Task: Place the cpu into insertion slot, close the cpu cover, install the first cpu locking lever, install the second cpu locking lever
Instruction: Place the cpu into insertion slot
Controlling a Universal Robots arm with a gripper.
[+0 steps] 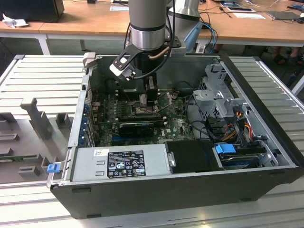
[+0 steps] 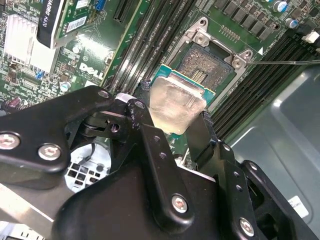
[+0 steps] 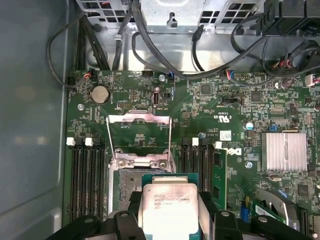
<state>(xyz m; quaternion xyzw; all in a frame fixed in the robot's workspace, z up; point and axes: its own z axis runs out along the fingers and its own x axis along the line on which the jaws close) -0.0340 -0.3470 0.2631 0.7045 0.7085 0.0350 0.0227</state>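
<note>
**Holding the cpu [image 3: 168, 212] over the open insertion slot [image 2: 207, 62]**

The hand [image 2: 175, 111] is closed on the cpu, one black finger pressing each of two opposite edges. The metal top faces up and the green substrate edge peeks out beneath it. Gripping by the edges leaves the underside free to meet the pin field, which seems to be the reason for this hold.

In both wrist views the chip sits over one side of the insertion slot, and the grey-gold pins are exposed beyond it. It looks raised above the socket frame rather than seated, though how far above cannot be told.

The cpu cover [image 3: 140, 119] is swung up and back from the slot, and the green motherboard [image 3: 210, 107] shows through its window. That leaves the way down clear. A thin metal rod [image 2: 285, 62] reaches out from one socket corner. It is probably one of the locking levers, released and swung aside.

Rows of black memory slots [image 3: 87, 170] flank the socket on both sides, so the fingers have little room there.

In the exterior view the arm [image 1: 147, 19] comes straight down into the open computer case [image 1: 266, 142], which lies on its side on a ribbed metal surface [image 1: 42, 76]. Its wrist is vertical and the hand points down at the board. This upright pose suits a flat, square descent, since it keeps the chip level with the socket.
</note>
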